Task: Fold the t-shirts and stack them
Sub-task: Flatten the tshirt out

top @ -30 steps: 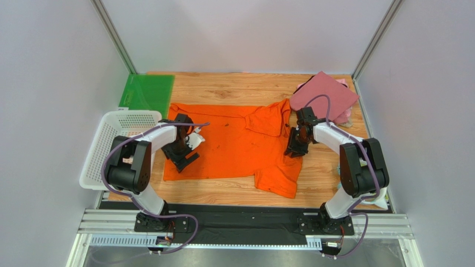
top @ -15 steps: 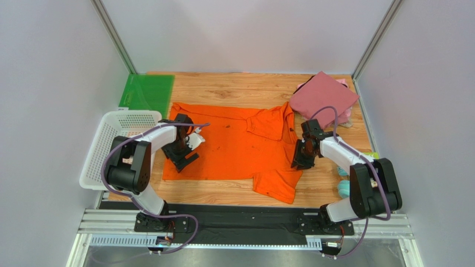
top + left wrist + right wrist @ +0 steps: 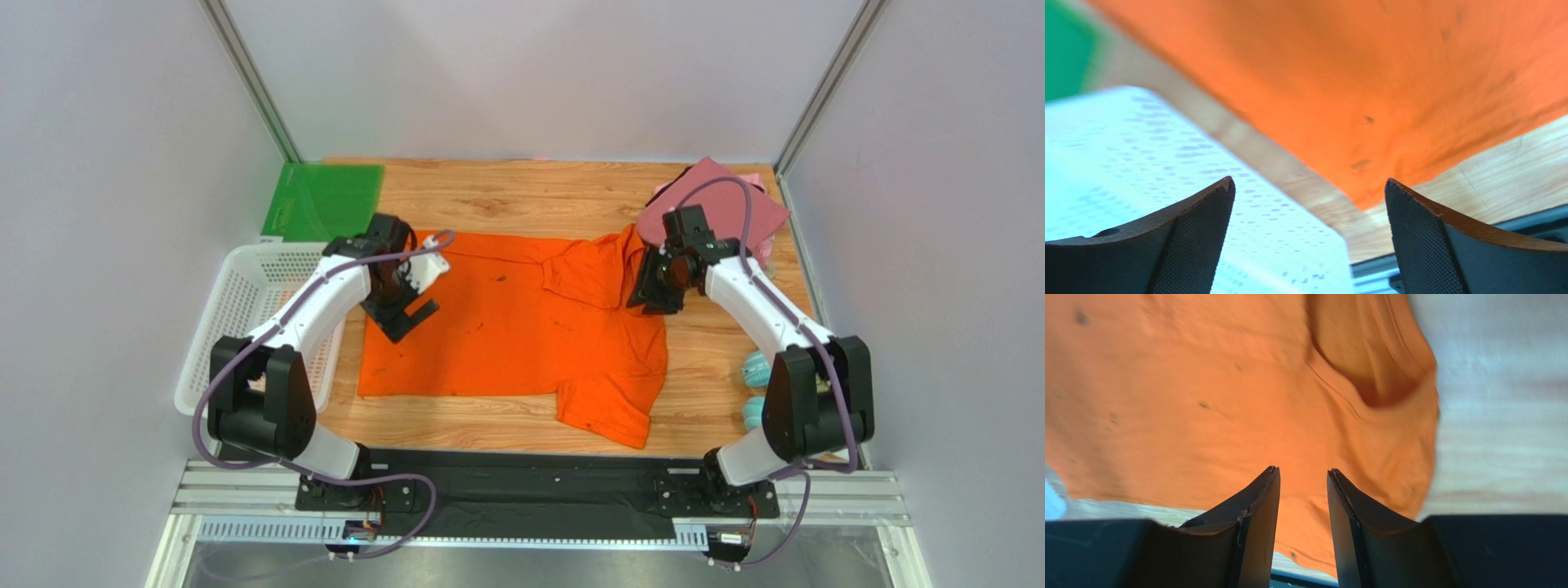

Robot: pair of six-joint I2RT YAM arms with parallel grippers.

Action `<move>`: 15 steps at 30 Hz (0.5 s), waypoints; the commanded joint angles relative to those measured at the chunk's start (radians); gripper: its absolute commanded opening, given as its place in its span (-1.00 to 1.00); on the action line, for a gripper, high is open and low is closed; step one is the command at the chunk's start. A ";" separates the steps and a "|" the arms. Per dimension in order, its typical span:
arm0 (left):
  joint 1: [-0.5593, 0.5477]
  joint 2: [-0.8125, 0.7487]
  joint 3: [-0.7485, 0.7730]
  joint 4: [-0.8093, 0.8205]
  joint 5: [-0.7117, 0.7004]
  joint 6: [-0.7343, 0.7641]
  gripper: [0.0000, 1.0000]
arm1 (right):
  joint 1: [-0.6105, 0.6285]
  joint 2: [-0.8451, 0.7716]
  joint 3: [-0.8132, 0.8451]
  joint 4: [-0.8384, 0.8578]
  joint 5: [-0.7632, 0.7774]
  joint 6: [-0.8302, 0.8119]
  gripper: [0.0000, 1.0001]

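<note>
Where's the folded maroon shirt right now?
Top view, far right corner: the maroon shirt lies on pink cloth, just beyond the right gripper and the orange shirt.

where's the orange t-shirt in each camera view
Top external: the orange t-shirt lies spread in the middle of the table.
Left wrist: it fills the upper right.
Right wrist: it covers the left and centre.
Shared landmark: the wooden table bordering the shirt's edge.
</note>
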 commanded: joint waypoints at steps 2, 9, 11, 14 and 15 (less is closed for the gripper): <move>0.005 0.012 0.245 -0.042 0.012 -0.031 0.99 | -0.002 0.159 0.231 0.023 -0.036 -0.018 -0.18; 0.011 0.262 0.504 -0.016 0.004 -0.109 0.97 | -0.025 0.378 0.413 0.019 -0.043 -0.037 -0.21; 0.020 0.350 0.561 -0.015 0.007 -0.128 0.95 | -0.037 0.415 0.445 0.018 -0.048 -0.041 -0.22; 0.046 0.468 0.693 -0.025 0.016 -0.170 0.91 | -0.052 0.476 0.505 0.015 -0.048 -0.044 -0.23; 0.053 0.495 0.765 -0.033 0.016 -0.180 0.90 | -0.057 0.499 0.520 0.012 -0.051 -0.045 -0.23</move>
